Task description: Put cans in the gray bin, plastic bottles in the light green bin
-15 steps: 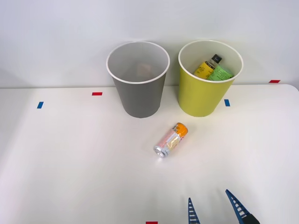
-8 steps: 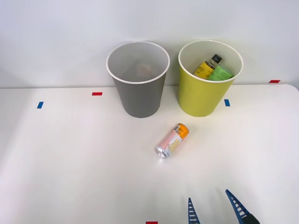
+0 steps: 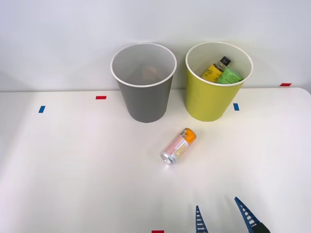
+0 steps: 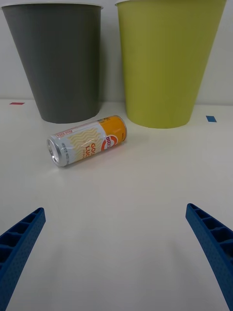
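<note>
The white desk (image 3: 73, 160) carries two tall round wastebaskets side by side at its far edge: the gray bin (image 3: 144, 82) on the left, the light green bin (image 3: 217, 81) on the right. Inside the green one lie a yellow bottle (image 3: 215, 69) with a black cap and a green-labelled bottle (image 3: 228, 76). The pink-and-orange can (image 3: 178, 145) lies on its side on the desk, just in front of the bins, silver top toward the robot. The right claw (image 3: 222, 218) hovers near the desk's front edge, blue fingers spread wide, holding nothing, well apart from the can.

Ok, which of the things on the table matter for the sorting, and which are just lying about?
For the job:
can, on its side on the table
gray bin
light green bin
yellow bottle and green-labelled bottle, already in the light green bin
right gripper, fingers open

Just lying about:
red tape marks
blue tape marks
</note>
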Tool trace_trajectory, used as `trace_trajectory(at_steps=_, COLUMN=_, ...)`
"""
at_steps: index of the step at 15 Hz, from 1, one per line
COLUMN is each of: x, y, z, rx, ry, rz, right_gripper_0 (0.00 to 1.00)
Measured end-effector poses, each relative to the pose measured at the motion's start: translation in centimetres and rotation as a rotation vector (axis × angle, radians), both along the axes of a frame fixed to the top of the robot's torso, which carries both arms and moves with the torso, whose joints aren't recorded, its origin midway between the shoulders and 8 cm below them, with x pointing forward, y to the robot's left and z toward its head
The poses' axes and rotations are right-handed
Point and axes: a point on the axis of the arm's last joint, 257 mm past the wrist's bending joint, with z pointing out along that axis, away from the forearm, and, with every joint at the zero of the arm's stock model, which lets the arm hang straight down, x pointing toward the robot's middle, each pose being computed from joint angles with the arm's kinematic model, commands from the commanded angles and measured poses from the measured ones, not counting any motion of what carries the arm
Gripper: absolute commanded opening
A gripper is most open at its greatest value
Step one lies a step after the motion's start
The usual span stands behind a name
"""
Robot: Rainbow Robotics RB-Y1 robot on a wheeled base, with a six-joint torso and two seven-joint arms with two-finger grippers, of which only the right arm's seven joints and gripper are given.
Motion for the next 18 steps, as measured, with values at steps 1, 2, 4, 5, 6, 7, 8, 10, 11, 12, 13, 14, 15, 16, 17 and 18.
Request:
trace_trajectory(at_steps=1, x=0.00, y=0.00, z=0.00, rx=0.000, ry=0.000, rz=0.000, right_gripper_0=1.00)
trace_trajectory(at_steps=2, x=0.00, y=0.00, z=0.00, rx=0.000, ry=0.000, rz=0.000, right_gripper_0=1.00)
trace_trajectory(at_steps=4, x=0.00, y=0.00, z=0.00, rx=0.000, ry=0.000, rz=0.000, right_gripper_0=1.00)
trace_trajectory(at_steps=5, x=0.00, y=0.00, z=0.00, rx=0.000, ry=0.000, rz=0.000, right_gripper_0=1.00)
trace_trajectory(at_steps=6, x=0.00, y=0.00, z=0.00, rx=0.000, ry=0.000, rz=0.000, right_gripper_0=1.00)
trace_trajectory(at_steps=7, x=0.00, y=0.00, z=0.00, rx=0.000, ry=0.000, rz=0.000, right_gripper_0=1.00)
trace_trajectory(at_steps=8, x=0.00, y=0.00, z=0.00, rx=0.000, ry=0.000, rz=0.000, right_gripper_0=1.00)
trace_trajectory(at_steps=10, x=0.00, y=0.00, z=0.00, rx=0.000, ry=0.000, rz=0.000, right_gripper_0=1.00)
trace_trajectory(at_steps=11, x=0.00, y=0.00, z=0.00, rx=0.000, ry=0.000, rz=0.000, right_gripper_0=1.00)
trace_trajectory(at_steps=12, x=0.00, y=0.00, z=0.00, rx=0.000, ry=0.000, rz=0.000, right_gripper_0=1.00)
trace_trajectory(at_steps=13, x=0.00, y=0.00, z=0.00, rx=0.000, ry=0.000, rz=0.000, right_gripper_0=1.00)
trace_trajectory(at_steps=14, x=0.00, y=0.00, z=0.00, rx=0.000, ry=0.000, rz=0.000, right_gripper_0=1.00)
trace_trajectory(at_steps=15, x=0.00, y=0.00, z=0.00, rx=0.000, ry=0.000, rz=0.000, right_gripper_0=1.00)
trace_trajectory(at_steps=16, x=0.00, y=0.00, z=0.00, rx=0.000, ry=0.000, rz=0.000, right_gripper_0=1.00)
trace_trajectory(at_steps=17, x=0.00, y=0.00, z=0.00, rx=0.000, ry=0.000, rz=0.000, right_gripper_0=1.00)
trace_trajectory(at_steps=18, x=0.00, y=0.00, z=0.00, rx=0.000, ry=0.000, rz=0.000, right_gripper_0=1.00)
